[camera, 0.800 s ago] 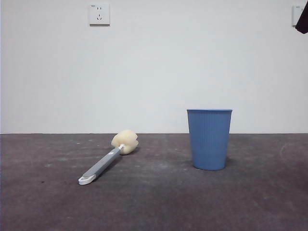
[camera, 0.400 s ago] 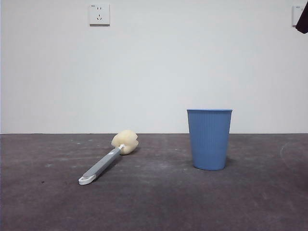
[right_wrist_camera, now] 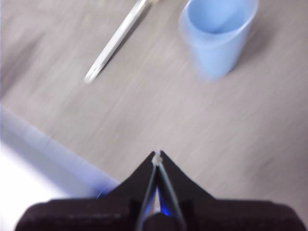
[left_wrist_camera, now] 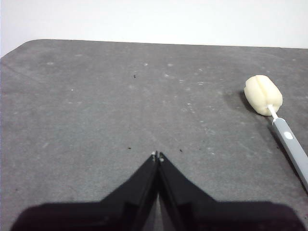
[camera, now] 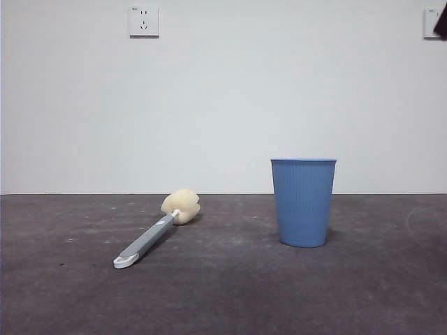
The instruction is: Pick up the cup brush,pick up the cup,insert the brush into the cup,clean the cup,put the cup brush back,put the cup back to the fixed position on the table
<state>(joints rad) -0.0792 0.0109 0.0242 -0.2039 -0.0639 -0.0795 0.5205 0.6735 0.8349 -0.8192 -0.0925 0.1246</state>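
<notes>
The cup brush (camera: 155, 231) lies flat on the table (camera: 230, 293), left of centre, sponge head towards the wall and white loop nearest the camera. It also shows in the left wrist view (left_wrist_camera: 273, 114) and, blurred, in the right wrist view (right_wrist_camera: 115, 42). The blue ribbed cup (camera: 303, 202) stands upright right of centre and appears empty in the right wrist view (right_wrist_camera: 217, 33). My left gripper (left_wrist_camera: 157, 156) is shut and empty above bare table, apart from the brush. My right gripper (right_wrist_camera: 157, 155) is shut and empty, high above the table's near edge; its arm shows as a black tip (camera: 441, 24) at the top right corner.
A white wall with a socket (camera: 144, 20) stands behind the table. The table's near edge (right_wrist_camera: 48, 144) and the pale floor beyond it show in the blurred right wrist view.
The black tip at the top right corner of the front view has drawn back and shows smaller. The brush and the cup have not moved.
</notes>
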